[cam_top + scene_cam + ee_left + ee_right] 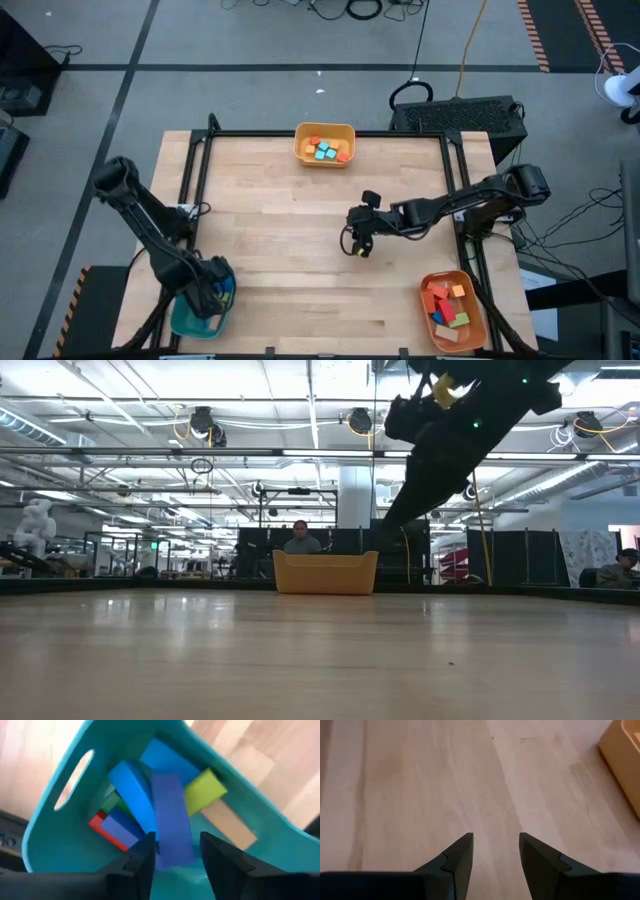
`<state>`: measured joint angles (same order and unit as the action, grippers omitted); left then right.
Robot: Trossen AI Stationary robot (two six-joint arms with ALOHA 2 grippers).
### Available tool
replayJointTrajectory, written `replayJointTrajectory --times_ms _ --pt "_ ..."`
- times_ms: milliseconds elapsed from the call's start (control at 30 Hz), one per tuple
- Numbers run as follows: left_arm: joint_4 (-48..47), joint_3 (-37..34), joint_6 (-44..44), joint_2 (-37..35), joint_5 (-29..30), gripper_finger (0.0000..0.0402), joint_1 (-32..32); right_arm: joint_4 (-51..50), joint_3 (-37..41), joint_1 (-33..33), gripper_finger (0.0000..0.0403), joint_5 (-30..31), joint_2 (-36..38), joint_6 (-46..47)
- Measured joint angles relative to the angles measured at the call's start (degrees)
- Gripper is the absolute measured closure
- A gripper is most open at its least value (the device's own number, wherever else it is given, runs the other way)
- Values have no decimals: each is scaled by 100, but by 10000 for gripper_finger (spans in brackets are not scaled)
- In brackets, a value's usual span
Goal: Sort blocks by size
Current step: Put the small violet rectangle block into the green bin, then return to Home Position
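My left gripper (176, 845) points down into the teal tray (55, 835) at the table's near left corner (200, 318), fingers apart. A long purple bar (172, 815) lies on the pile in the tray, its near end between my fingers. Around it lie blue bars (131, 790), a yellow-green block (205, 791), a tan bar (231, 826), and a red (102, 827) and a green piece. My right gripper (495, 842) hangs open over bare wood near the table's middle (357, 244), with nothing between its fingers. My left gripper comes from above, its fingers on either side of the purple bar's near end (175, 857). A gap shows between the bar and one finger (220, 862). The other finger (145, 857) meets the bar's edge in the picture; whether it touches, I cannot tell.
A yellow tray (325, 132) with small blocks stands at the far edge's middle, also seen as the yellow tray (325, 572) in the low view. An orange tray (425, 305) with red, orange and green blocks sits at the near right. Black frame rails (200, 180) border the table. A person (300, 538) sits beyond it.
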<state>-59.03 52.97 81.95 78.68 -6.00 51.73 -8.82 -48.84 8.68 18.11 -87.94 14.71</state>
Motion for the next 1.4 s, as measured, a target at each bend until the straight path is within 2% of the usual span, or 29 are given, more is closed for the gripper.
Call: replayJointTrajectory --times_ms 333,567,633,733,933,1000,1067,1233,1400 --pt "5 0 481 386 -90 230 241 146 0 197 259 43 0 19" --pt "-42 88 390 219 114 229 244 138 0 197 259 623 -2 -58" --pt "-32 241 211 140 514 229 244 156 0 198 259 749 -2 -72" --pt "-20 477 -209 11 1443 229 242 321 0 262 259 759 -2 -239" --pt "19 728 -906 -162 3895 228 166 1365 0 584 259 457 69 -961" --pt "18 728 -923 -146 4702 228 96 1529 -2 679 259 415 159 -1091" --pt "47 728 -972 -95 5269 228 -21 1464 -7 736 259 405 264 -1093" --pt "642 625 -1664 68 6144 228 -410 1156 -7 849 259 440 422 -803" --pt "1477 472 -2549 398 6676 228 -827 1609 -2 974 259 184 378 -381"
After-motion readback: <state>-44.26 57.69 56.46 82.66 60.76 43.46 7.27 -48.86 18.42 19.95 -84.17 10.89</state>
